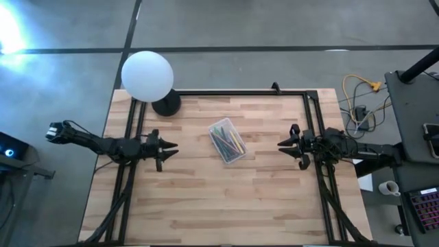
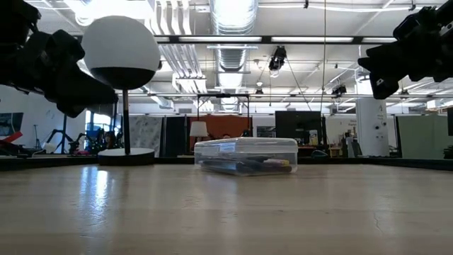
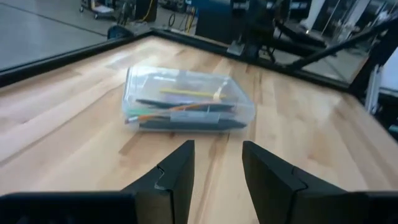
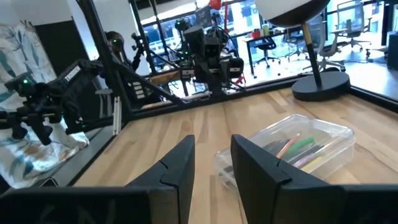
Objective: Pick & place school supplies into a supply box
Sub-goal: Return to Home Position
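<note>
The clear supply box (image 1: 227, 141) rests flat on its bottom in the middle of the table, lid on. Inside lie several pens and pencils (image 3: 186, 111), dark, green, yellow and orange. The box also shows in the low view (image 2: 245, 156) and the right wrist view (image 4: 292, 149). My left gripper (image 1: 171, 148) hovers open and empty to the left of the box; its fingers show in the left wrist view (image 3: 217, 163). My right gripper (image 1: 282, 145) hovers open and empty to the right of the box (image 4: 211, 163). No scissors show.
A lamp with a white round globe (image 1: 147, 75) and a dark round base (image 1: 167, 104) stands at the table's far left. A black frame rail (image 1: 240, 92) runs along the far edge and both sides. Bare wood lies toward the near edge (image 1: 226, 206).
</note>
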